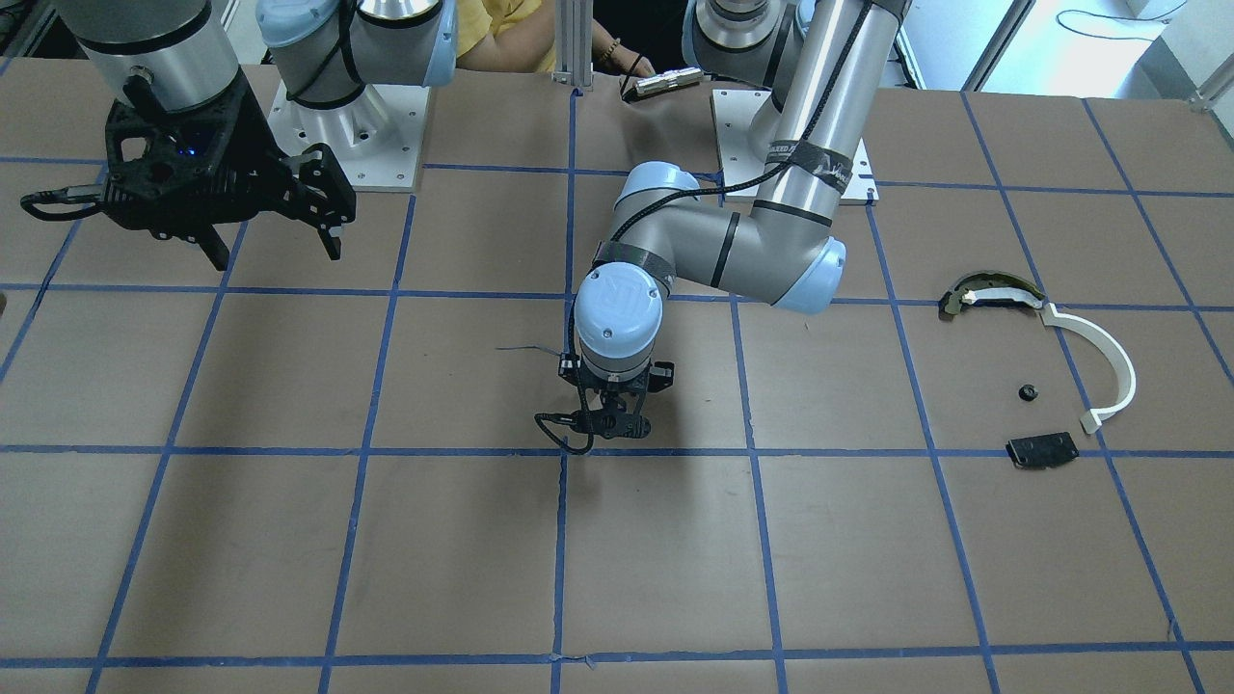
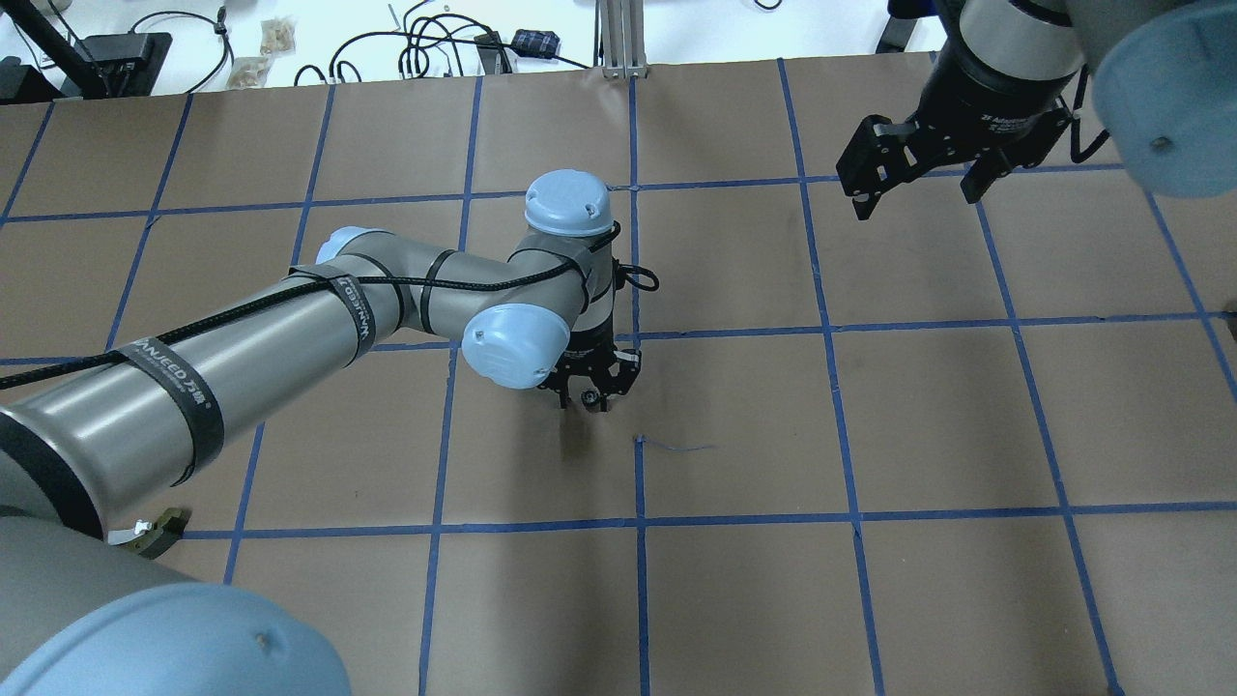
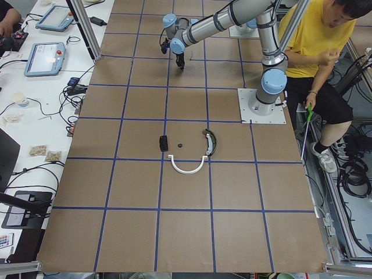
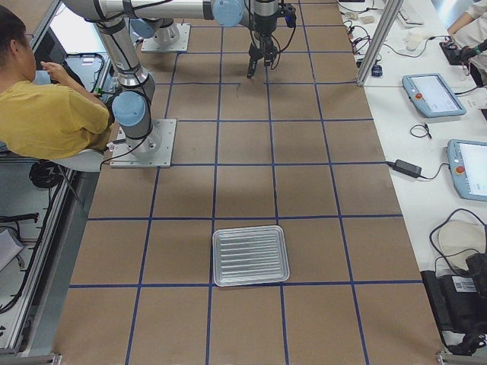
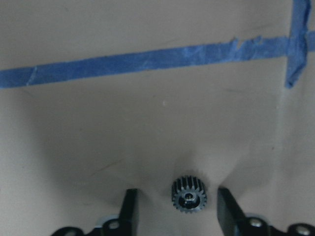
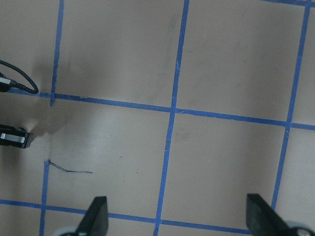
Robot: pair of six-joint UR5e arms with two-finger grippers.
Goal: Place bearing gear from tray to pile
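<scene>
A small black toothed bearing gear [image 5: 189,195] lies on the brown table between the fingers of my left gripper [image 5: 177,196]. The fingers stand open on either side of it and do not touch it. That gripper [image 1: 610,421] points straight down near the table's middle, also in the overhead view [image 2: 586,398]. The pile lies far off at the table's left end: a white curved strip [image 1: 1109,361], a dark-and-cream curved piece [image 1: 991,291], a flat black plate [image 1: 1042,450] and a small black part [image 1: 1028,392]. My right gripper [image 2: 918,184] hangs open and empty above the table.
A ribbed silver tray [image 4: 251,266] sits at the table's right end with nothing in it. A person in a yellow shirt [image 3: 317,40] sits behind the robot bases. Blue tape lines grid the table [image 1: 289,540]. A thin blue thread [image 2: 676,447] lies beside the left gripper.
</scene>
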